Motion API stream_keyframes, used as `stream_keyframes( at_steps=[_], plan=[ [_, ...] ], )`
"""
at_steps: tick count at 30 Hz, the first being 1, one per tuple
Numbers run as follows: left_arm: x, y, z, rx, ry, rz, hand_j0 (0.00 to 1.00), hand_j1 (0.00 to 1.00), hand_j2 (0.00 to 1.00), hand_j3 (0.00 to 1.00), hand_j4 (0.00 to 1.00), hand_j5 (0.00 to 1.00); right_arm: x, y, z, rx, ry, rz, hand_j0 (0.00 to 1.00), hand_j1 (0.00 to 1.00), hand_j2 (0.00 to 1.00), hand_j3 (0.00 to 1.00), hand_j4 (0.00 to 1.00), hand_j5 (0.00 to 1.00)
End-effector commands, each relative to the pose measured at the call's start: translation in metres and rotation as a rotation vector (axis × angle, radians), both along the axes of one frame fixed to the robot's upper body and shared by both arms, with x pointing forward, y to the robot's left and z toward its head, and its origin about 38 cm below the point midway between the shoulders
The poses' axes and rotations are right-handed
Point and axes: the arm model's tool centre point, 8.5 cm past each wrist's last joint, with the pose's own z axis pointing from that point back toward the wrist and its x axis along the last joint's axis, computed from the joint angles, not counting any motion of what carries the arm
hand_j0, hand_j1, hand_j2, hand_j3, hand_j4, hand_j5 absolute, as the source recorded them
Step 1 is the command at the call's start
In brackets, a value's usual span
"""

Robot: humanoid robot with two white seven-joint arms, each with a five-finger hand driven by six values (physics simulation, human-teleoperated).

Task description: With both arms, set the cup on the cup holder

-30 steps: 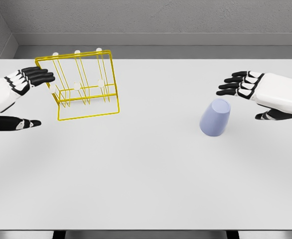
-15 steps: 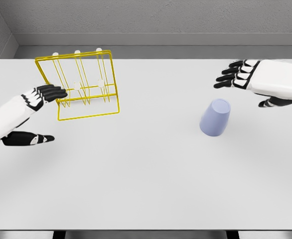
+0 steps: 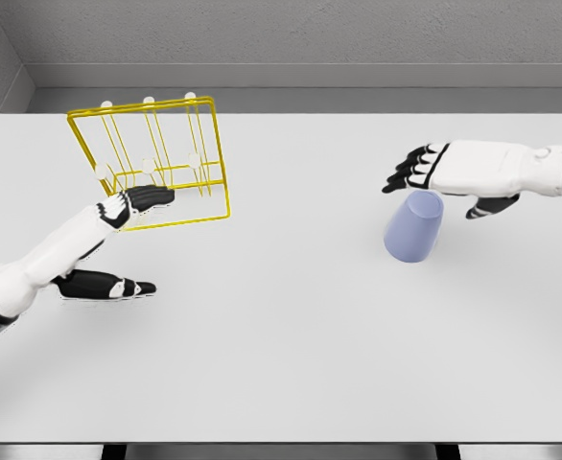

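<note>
At about eight o'clock the left arm comes in from the lower left edge and reaches up across the white counter (image 3: 291, 364). The left hand (image 3: 108, 244) is spread wide and holds nothing: its four black fingers (image 3: 147, 197) stretch forward together, their tips lying over the inside of the cup holder's base, while the thumb points off separately toward the right, lower down over bare counter. Whether the fingertips actually touch the wire cannot be told.

The cup holder (image 3: 156, 158), a yellow wire rack with white-tipped pegs, stands at about ten o'clock, its tall back frame leaning and its flat base frame on the counter.

Well apart from it, at roughly three o'clock, the cup (image 3: 414, 226) sits on the counter, pale lavender-blue, mouth down and leaning a little.

Directly above its upper end is the right hand (image 3: 454, 174), its arm entering from the right edge at about two o'clock. Its fingers are extended and relaxed, pointing left past the cup's top, thumb hanging below the palm on the right; they grip nothing.
</note>
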Motion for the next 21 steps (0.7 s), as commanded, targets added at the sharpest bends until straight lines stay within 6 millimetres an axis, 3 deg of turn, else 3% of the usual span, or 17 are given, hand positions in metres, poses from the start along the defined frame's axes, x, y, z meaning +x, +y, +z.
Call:
stream_keyframes(
  at_steps=[1, 4, 11, 14, 21],
  plan=[
    [-0.011, -0.012, -0.023, -0.061, 0.126, -0.038, 1.0, 1.0, 1.0, 1.0, 1.0, 1.0, 0.004, 0.004, -0.007, -0.008, 0.004, -0.003, 1.0, 1.0, 1.0, 1.0, 1.0, 1.0],
    [-0.012, -0.022, -0.027, -0.1, 0.211, -0.093, 1.0, 1.0, 1.0, 1.0, 1.0, 1.0, 0.005, 0.007, -0.009, -0.006, 0.007, 0.002, 1.0, 1.0, 1.0, 1.0, 1.0, 1.0],
    [-0.015, -0.032, -0.033, -0.235, 0.371, -0.169, 1.0, 1.0, 1.0, 1.0, 1.0, 1.0, 0.009, 0.011, -0.04, -0.049, 0.07, -0.004, 1.0, 1.0, 1.0, 1.0, 1.0, 1.0],
    [-0.014, -0.047, -0.036, -0.279, 0.404, -0.197, 1.0, 1.0, 1.0, 1.0, 1.0, 1.0, 0.009, 0.011, -0.042, -0.054, 0.075, -0.003, 1.0, 1.0, 1.0, 1.0, 1.0, 1.0],
    [-0.008, -0.053, -0.046, -0.276, 0.518, -0.155, 1.0, 1.0, 1.0, 1.0, 1.0, 1.0, 0.009, 0.013, -0.042, -0.052, 0.074, 0.001, 0.99, 0.99, 0.99, 0.99, 0.99, 0.99]
  ],
)
